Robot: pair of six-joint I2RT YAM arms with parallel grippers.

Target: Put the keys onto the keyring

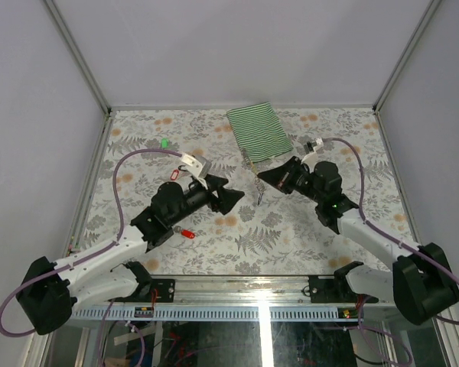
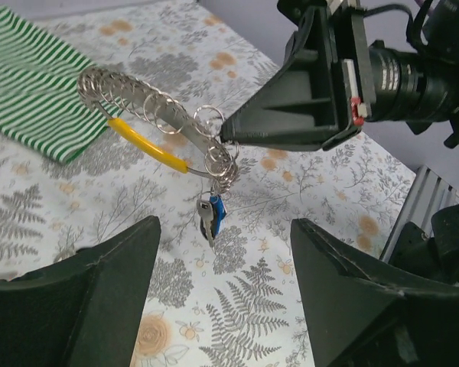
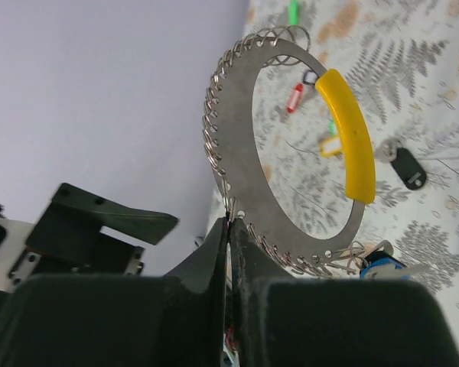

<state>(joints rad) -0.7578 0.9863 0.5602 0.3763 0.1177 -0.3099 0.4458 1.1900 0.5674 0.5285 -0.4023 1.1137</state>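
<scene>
Though a red-tagged key [image 1: 187, 233] lies loose on the tabletop [image 1: 291, 229] beside the left arm, the left tool [image 1: 236, 197] stands spread and empty, pointing right at the keyring [image 3: 233, 122]. The keyring is held clear of the tabletop, a blue-tagged key [image 2: 214, 212] dangling, its rim pinched by the right tool [image 3: 229, 229]. Left arm judged nearer the loose key.

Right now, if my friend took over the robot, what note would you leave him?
Left gripper: open, empty, facing the keyring.
Right gripper: shut on the keyring, holding it up.
Done: the blue key hangs on the ring.
Left to do: the green key, two red keys, yellow key and black key lie loose on the table.
</scene>
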